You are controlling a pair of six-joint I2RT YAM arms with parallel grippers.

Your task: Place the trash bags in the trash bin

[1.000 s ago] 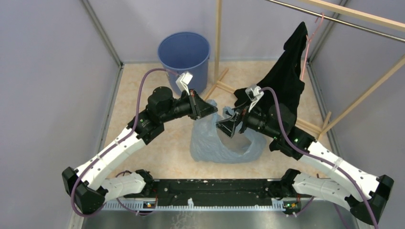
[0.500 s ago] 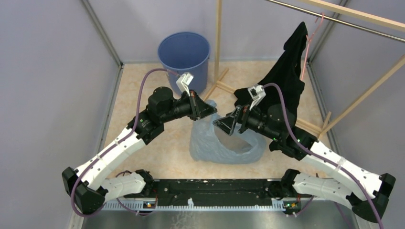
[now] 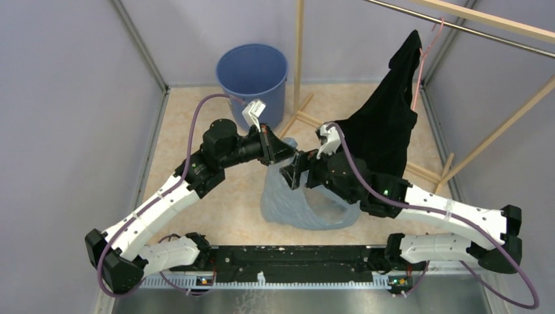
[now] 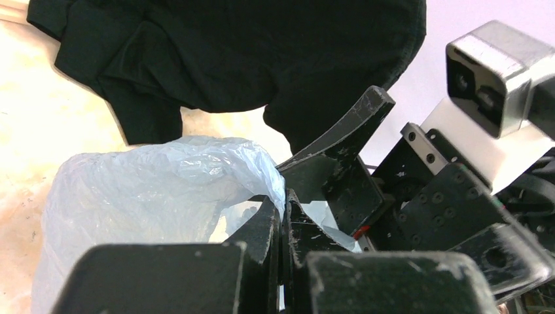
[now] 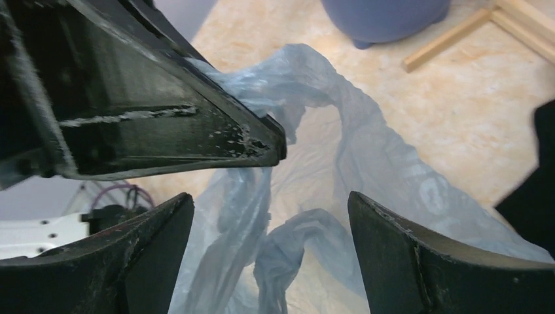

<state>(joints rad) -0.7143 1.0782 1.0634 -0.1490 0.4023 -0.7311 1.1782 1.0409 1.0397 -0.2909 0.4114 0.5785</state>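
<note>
Beige floor (image 3: 226, 206); crinkly pale-blue trash bag (image 3: 288, 204) pinched in left gripper (image 3: 292, 154), right gripper (image 3: 292, 175) spread wide

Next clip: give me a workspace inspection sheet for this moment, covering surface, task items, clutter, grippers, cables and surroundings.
Surface: beige marbled surface, no spills seen.
Job's things: thin translucent light-blue plastic bag slumped on the surface, upper edge lifted; round blue plastic bin upright at the far side, bag not in it.
Clutter: black garment on a pink hanger, hanging close behind the right arm.
Grippers: left gripper shut on the bag's edge; right gripper open, jaws either side of bag film.
Cables: purple cables, clear of the bag.
Surroundings: pale lilac walls; wooden rack.
</note>
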